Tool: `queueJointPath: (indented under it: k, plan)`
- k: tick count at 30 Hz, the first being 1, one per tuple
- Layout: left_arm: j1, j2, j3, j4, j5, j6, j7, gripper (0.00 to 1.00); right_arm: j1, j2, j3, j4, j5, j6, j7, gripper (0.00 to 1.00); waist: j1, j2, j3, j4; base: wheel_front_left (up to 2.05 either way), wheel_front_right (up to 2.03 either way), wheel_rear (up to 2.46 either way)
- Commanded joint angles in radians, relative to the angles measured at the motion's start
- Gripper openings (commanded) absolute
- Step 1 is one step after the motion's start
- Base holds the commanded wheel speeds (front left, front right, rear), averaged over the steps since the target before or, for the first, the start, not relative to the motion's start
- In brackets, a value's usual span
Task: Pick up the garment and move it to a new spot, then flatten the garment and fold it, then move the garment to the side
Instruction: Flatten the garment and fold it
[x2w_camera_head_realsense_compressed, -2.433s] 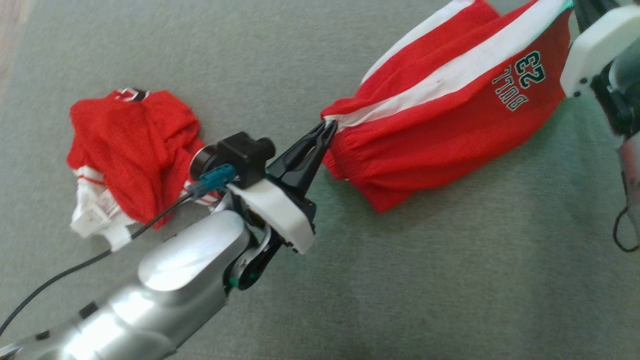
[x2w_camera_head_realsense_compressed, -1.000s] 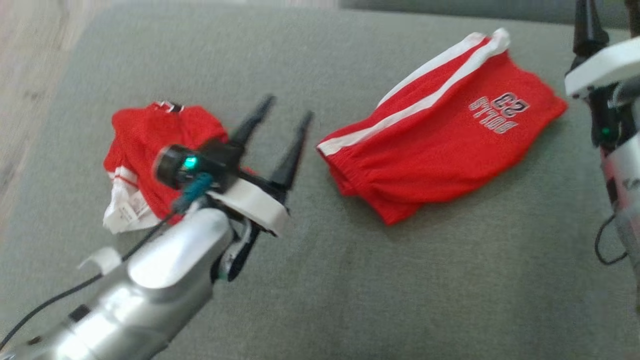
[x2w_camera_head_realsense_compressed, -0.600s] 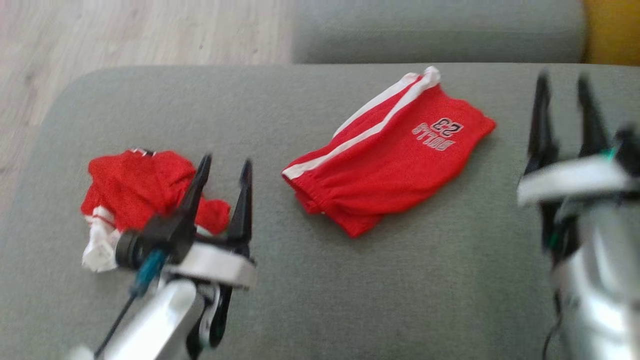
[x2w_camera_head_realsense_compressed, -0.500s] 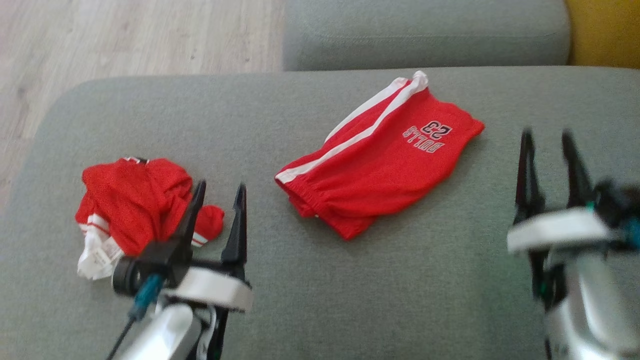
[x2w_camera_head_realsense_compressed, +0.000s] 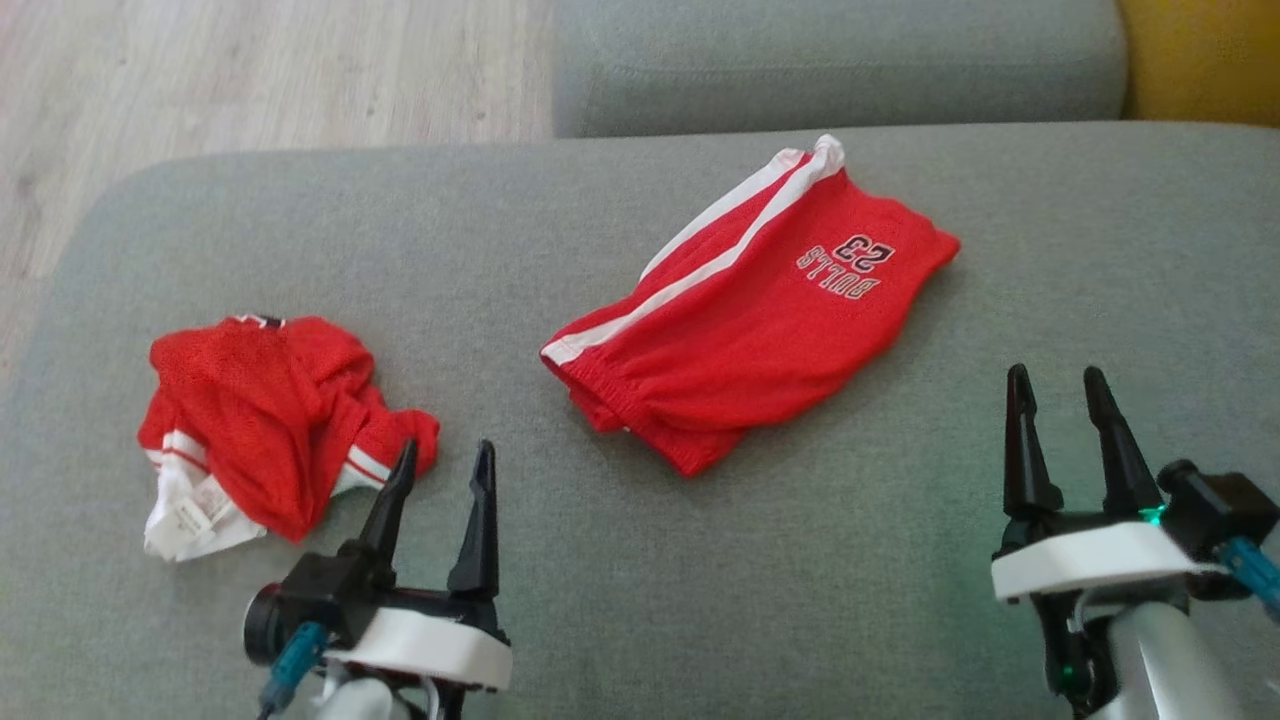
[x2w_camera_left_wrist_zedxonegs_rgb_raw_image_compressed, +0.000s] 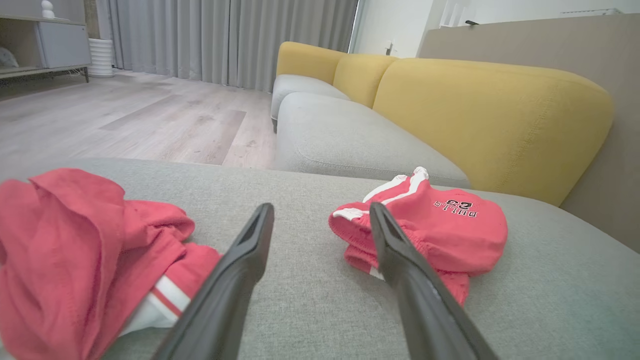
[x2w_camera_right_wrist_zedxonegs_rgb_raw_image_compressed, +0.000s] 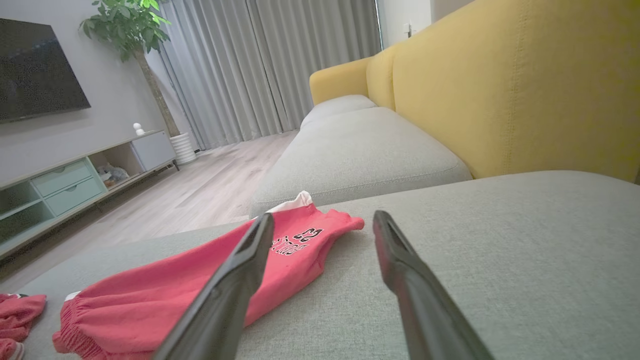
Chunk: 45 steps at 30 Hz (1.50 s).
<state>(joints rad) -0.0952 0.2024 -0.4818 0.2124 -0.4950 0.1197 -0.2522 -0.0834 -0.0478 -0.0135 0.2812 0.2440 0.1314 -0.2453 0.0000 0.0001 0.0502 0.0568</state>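
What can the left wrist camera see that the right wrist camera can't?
Left wrist view's own: the left gripper, open, and the crumpled red garment close up, white-striped hem showing. Right wrist view's own: the right gripper, open, a dark TV and a leafy plant. Shared: the red shorts lying on the grey cushion, the yellow sofa back, grey curtains, wood floor. The right wrist view also catches a corner of that garment.

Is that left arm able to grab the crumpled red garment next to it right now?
Probably yes. Its open fingers sit right beside the crumpled red garment on the grey cushion, with nothing between them.
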Motion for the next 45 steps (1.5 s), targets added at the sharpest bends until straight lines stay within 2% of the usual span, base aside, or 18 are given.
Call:
queueJointPath:
  k: [1,7,11,18,23,31,39,40,41,45]
  plan:
    - [-0.05,-0.002,0.045,-0.023,0.013,-0.009,-0.009,1.0,-0.046,-0.003,0.023,-0.04,-0.005,-0.001,0.004,1.0,0.0,-0.0001,0.024,0.014,0.0,0.0,0.0]
    - [-0.121,-0.043,0.062,-0.008,0.054,-0.058,-0.009,1.0,-0.182,-0.003,-0.033,-0.018,0.025,-0.001,0.117,1.0,0.0,-0.0001,0.129,0.069,0.0,0.0,0.0]
    - [-0.171,-0.066,0.068,0.005,0.071,-0.089,-0.009,1.0,-0.333,-0.002,-0.11,0.073,-0.006,-0.001,0.227,1.0,0.0,-0.0001,0.197,0.112,0.0,0.0,0.0]
    - [-0.233,-0.102,0.066,0.031,0.099,-0.137,-0.009,1.0,-0.581,-0.008,-0.302,0.341,-0.224,-0.001,0.396,1.0,0.0,-0.0001,0.27,0.194,0.0,0.0,0.0]
    - [-0.249,-0.116,0.072,0.031,0.111,-0.15,-0.009,1.0,-0.683,-0.024,-0.387,0.464,-0.294,-0.001,0.411,1.0,0.0,-0.0001,0.297,0.227,0.0,0.0,0.0]
    - [-0.259,-0.13,0.082,0.028,0.123,-0.163,-0.009,1.0,-0.768,-0.064,-0.459,0.584,-0.415,-0.001,0.408,1.0,0.0,-0.0001,0.327,0.248,0.0,0.0,0.0]
    - [-0.268,-0.141,0.09,0.028,0.132,-0.17,-0.01,1.0,-0.835,-0.059,-0.45,0.701,-0.477,-0.001,0.403,1.0,0.0,-0.0001,0.347,0.246,0.0,0.0,0.0]
    - [-0.269,-0.142,0.092,0.029,0.133,-0.17,-0.01,1.0,-0.839,-0.058,-0.442,0.717,-0.477,-0.001,0.402,0.34,0.0,-0.0001,0.346,0.244,0.0,0.0,0.0]
    - [-0.269,-0.143,0.093,0.031,0.134,-0.17,-0.01,1.0,-0.843,-0.057,-0.435,0.729,-0.475,-0.001,0.396,0.0,0.0,-0.0001,0.344,0.241,0.0,0.0,0.0]
    - [-0.267,-0.145,0.1,0.038,0.138,-0.172,-0.01,1.0,-0.853,-0.057,-0.423,0.762,-0.456,-0.001,0.351,0.0,0.0,-0.0001,0.328,0.22,0.0,0.0,0.0]
